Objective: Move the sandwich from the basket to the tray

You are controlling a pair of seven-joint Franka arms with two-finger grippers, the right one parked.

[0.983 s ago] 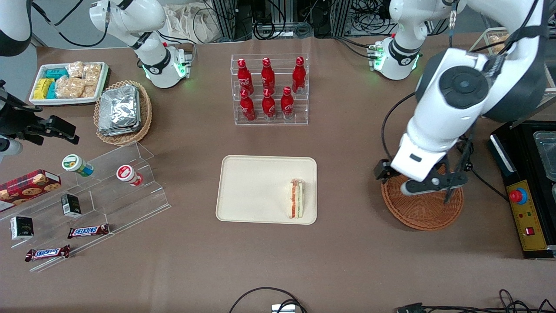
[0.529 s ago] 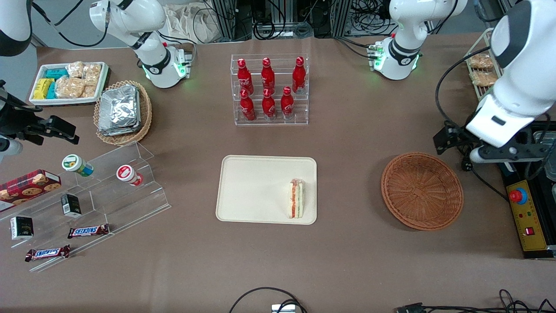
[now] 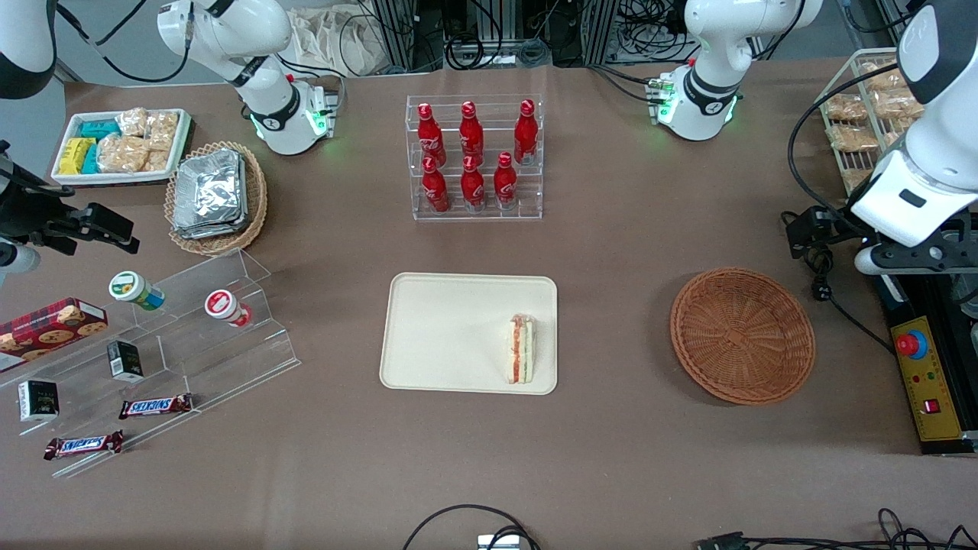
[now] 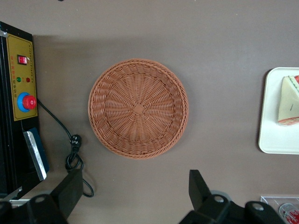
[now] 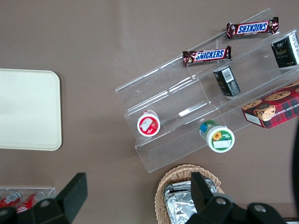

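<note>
Robotics lab — mock shop goods, cables (image 3: 489, 46).

A brown tabletop (image 3: 626, 458) is filling nearly the whole front view, matte and lying flat. Even light is falling on it from above (shadows are staying soft and short). Along its edge farthest from the front camera, black cables (image 3: 489, 47) are hanging among metal frames (image 3: 397, 30), with a pale bag (image 3: 336, 38) lying beside them. Grey floor (image 3: 23, 126) is showing at the parked arm's corner. Another cable (image 3: 458, 510) is looping at the near edge.
</note>
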